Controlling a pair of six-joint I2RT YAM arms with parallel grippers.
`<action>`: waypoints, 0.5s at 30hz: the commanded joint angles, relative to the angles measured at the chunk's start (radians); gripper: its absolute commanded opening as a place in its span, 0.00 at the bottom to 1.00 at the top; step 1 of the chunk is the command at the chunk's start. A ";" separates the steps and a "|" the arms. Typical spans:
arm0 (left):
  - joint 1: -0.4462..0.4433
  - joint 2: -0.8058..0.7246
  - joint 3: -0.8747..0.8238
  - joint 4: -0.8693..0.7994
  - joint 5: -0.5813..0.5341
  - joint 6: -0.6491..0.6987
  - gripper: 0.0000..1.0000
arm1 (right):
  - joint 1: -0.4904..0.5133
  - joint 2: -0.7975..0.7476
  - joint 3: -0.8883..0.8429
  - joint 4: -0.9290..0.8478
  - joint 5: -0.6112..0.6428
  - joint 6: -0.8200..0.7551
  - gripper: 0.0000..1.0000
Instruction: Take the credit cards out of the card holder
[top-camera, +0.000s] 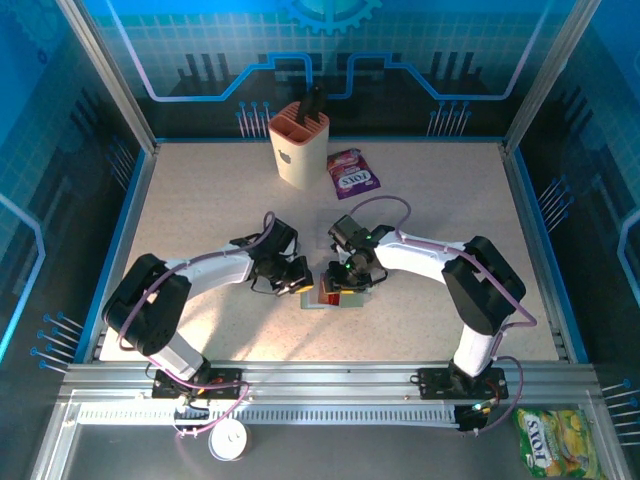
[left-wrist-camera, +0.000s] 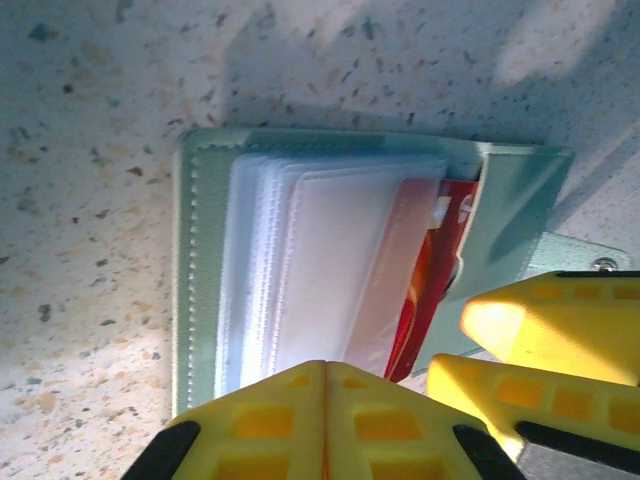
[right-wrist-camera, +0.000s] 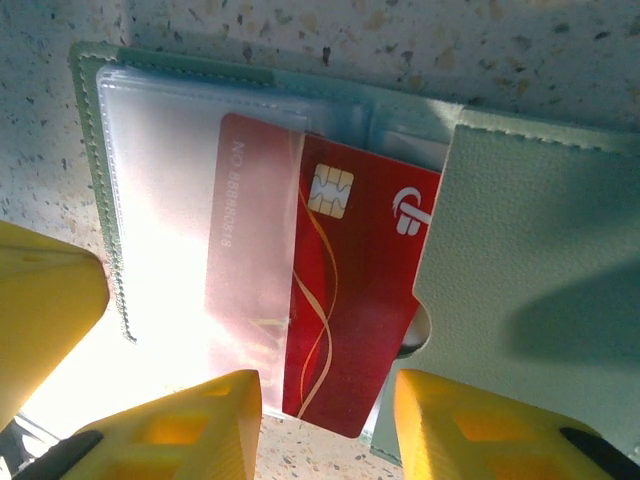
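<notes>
The grey-green card holder (top-camera: 312, 303) lies open on the speckled table between both grippers. Its clear sleeves (left-wrist-camera: 320, 250) fan out over the left cover (left-wrist-camera: 200, 280). A red credit card (right-wrist-camera: 350, 300) with a gold chip sticks halfway out of one sleeve, also seen as red card (left-wrist-camera: 440, 270). My left gripper (left-wrist-camera: 326, 368) is shut, its tips together at the sleeves' near edge, nothing visibly between them. My right gripper (right-wrist-camera: 325, 385) is open, a yellow finger on each side of the red card's lower end. The holder's right flap (right-wrist-camera: 530, 300) covers the card's far edge.
A beige slotted cup (top-camera: 298, 147) and a purple-and-white candy packet (top-camera: 352, 172) stand at the back of the table. A yellow-green packet (top-camera: 555, 440) and a white roll (top-camera: 230, 440) lie off the table in front. The two grippers are close together (left-wrist-camera: 540, 330).
</notes>
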 joint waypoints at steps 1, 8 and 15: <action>-0.008 -0.010 0.037 -0.014 0.032 0.020 0.08 | -0.011 -0.021 0.000 0.000 -0.006 -0.009 0.41; -0.018 0.052 0.033 0.008 0.047 0.030 0.07 | -0.021 0.014 0.006 0.012 -0.008 -0.006 0.46; -0.018 0.082 0.025 -0.038 0.006 0.062 0.07 | -0.029 0.032 0.005 0.026 -0.015 -0.007 0.49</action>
